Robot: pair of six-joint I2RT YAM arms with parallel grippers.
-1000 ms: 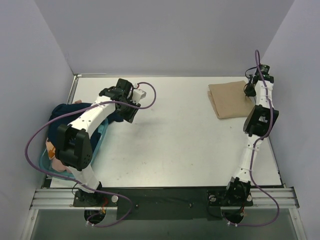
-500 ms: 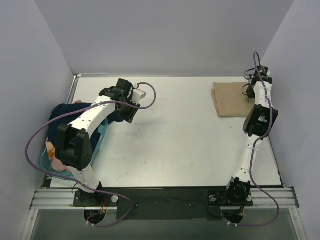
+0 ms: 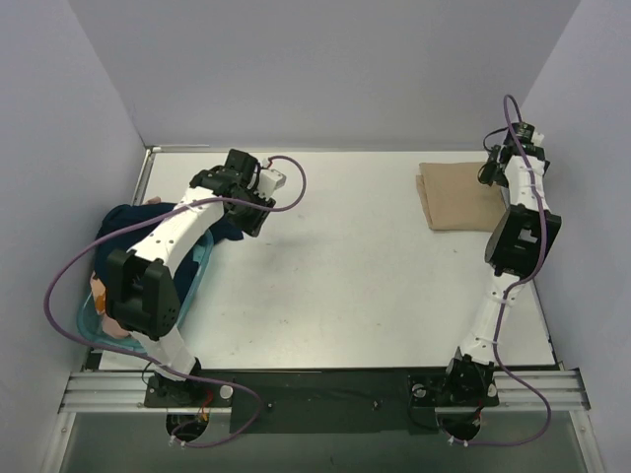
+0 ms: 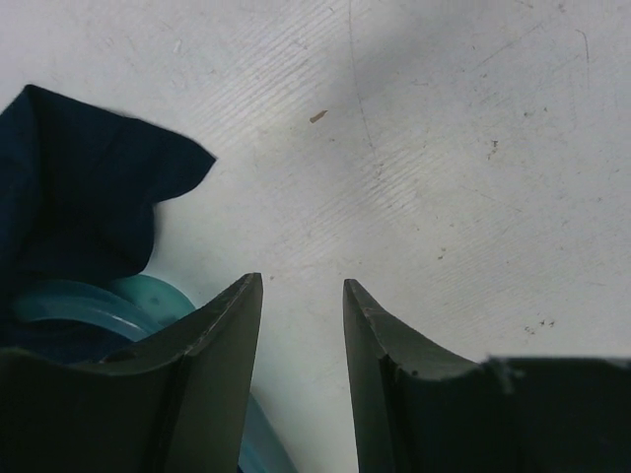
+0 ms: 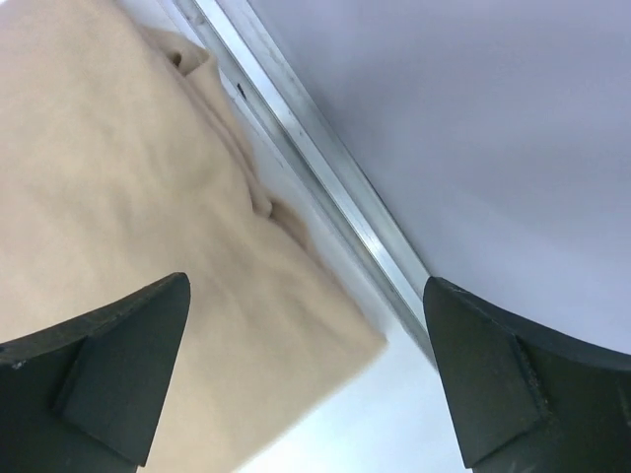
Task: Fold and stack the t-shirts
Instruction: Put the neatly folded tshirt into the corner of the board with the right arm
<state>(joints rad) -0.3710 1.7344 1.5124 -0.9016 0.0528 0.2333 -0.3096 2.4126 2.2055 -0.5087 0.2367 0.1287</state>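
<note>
At the far right corner of the table (image 3: 345,266), the right gripper (image 5: 306,286) hangs with its jaws spread wide, holding nothing, just above the folded tan t-shirt (image 5: 118,177), which lies flat beside the metal edge rail (image 5: 325,168). The left gripper (image 4: 301,286) hovers over bare tabletop with only a narrow gap between its fingers, also empty. Just beside it, the teal basket (image 4: 148,296) holds the navy t-shirt (image 4: 79,187), which spills over its rim, and a pinkish shirt (image 3: 99,293).
</note>
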